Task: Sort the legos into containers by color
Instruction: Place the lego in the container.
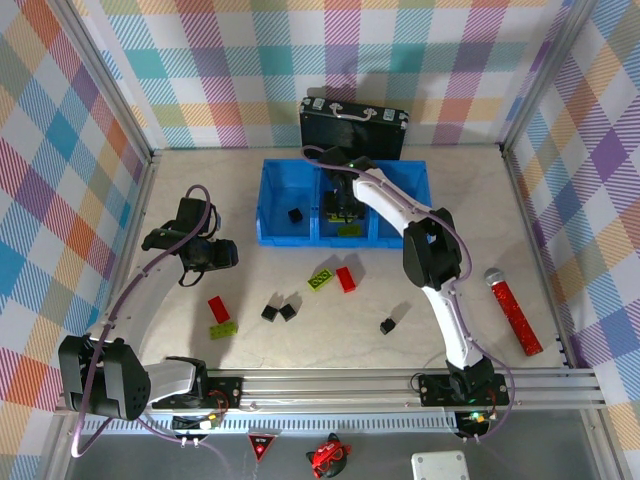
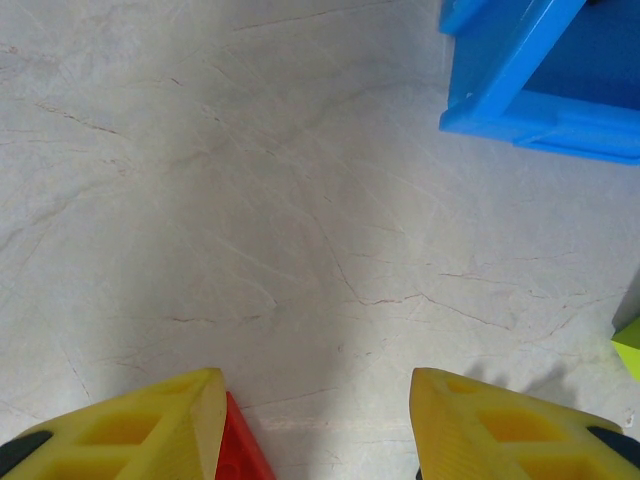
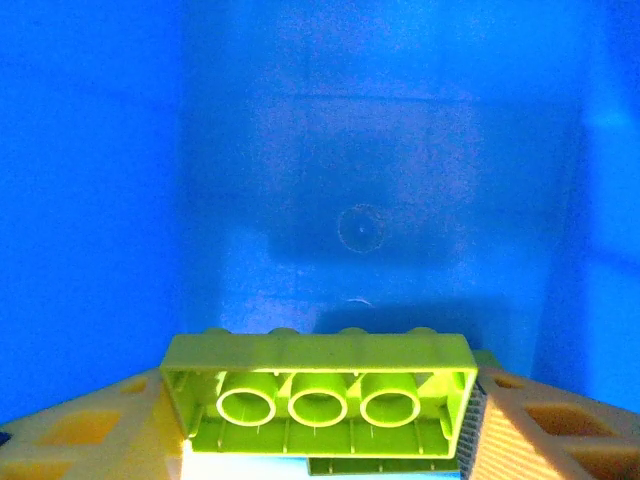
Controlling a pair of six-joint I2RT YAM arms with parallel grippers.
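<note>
Right claw (image 1: 345, 205) pinching green lego (image 3: 318, 400) inside blue bin (image 1: 285, 238), middle compartment | left claw (image 2: 318, 425) spread | 1 black cube (image 1: 296, 215) binned left | 7 legos (image 1: 346, 279) loose on surface (image 1: 470, 230)

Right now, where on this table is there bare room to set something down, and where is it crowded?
Bare: the far-right patch between the blue bin and the red glittery stick; the far-left corner beside the bin. Crowded: before the bin, among loose legos, and its middle compartment, where the right tool holds a lime brick.

Case (image 1: 355, 125) behind bin (image 1: 272, 215), legos (image 1: 346, 279) before bin, stick (image 1: 513, 312) at right.
</note>
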